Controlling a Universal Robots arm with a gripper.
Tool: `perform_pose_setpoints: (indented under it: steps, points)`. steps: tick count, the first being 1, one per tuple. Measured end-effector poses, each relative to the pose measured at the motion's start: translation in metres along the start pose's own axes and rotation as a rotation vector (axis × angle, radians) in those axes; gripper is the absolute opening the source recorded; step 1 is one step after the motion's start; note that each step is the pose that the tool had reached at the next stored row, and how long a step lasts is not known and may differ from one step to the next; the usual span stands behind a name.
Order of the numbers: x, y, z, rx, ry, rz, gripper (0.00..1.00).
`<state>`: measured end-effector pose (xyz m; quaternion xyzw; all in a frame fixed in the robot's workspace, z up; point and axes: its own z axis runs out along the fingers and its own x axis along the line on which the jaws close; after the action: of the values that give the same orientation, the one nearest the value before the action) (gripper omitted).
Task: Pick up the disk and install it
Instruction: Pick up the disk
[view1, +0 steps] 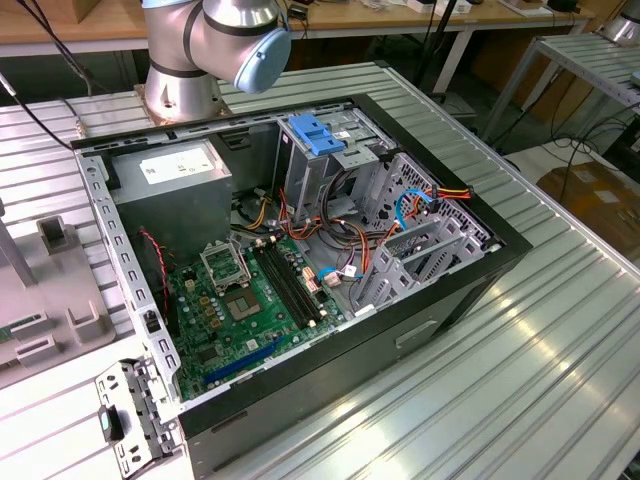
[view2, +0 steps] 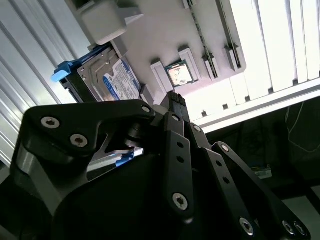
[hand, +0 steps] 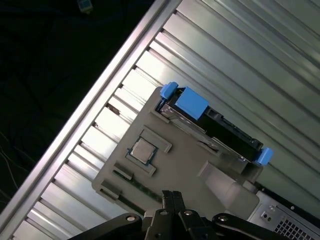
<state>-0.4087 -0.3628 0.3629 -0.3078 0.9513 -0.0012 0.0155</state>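
The disk (hand: 227, 134) stands on edge in a slot of a grey holder (hand: 170, 167) on the ribbed metal table, with blue rails at both ends. In the second wrist view the disk (view2: 112, 80) shows its white label with a blue band, and the grey holder (view2: 160, 40) is beside it. My gripper (hand: 172, 196) hangs above the holder, apart from the disk, fingers shut together with nothing between them. Its black linkage and joined tips show as the gripper (view2: 175, 100) in the second wrist view too.
A small square chip (hand: 142, 149) lies in the holder. In the exterior view an open computer case (view1: 470, 290) lies on the table with a drive cage and its light-blue latch (view1: 315, 133), a grey power-supply box (view1: 170, 180) and the arm's base (view1: 200, 50). The table edge (hand: 95, 105) is near.
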Motion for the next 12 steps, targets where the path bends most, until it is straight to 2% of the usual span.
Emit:
perform_pose_setpoints:
  steps: [12]
  points:
    - [0.0000, 0.0000, 0.0000, -0.0017, -0.0007, -0.061, 0.11]
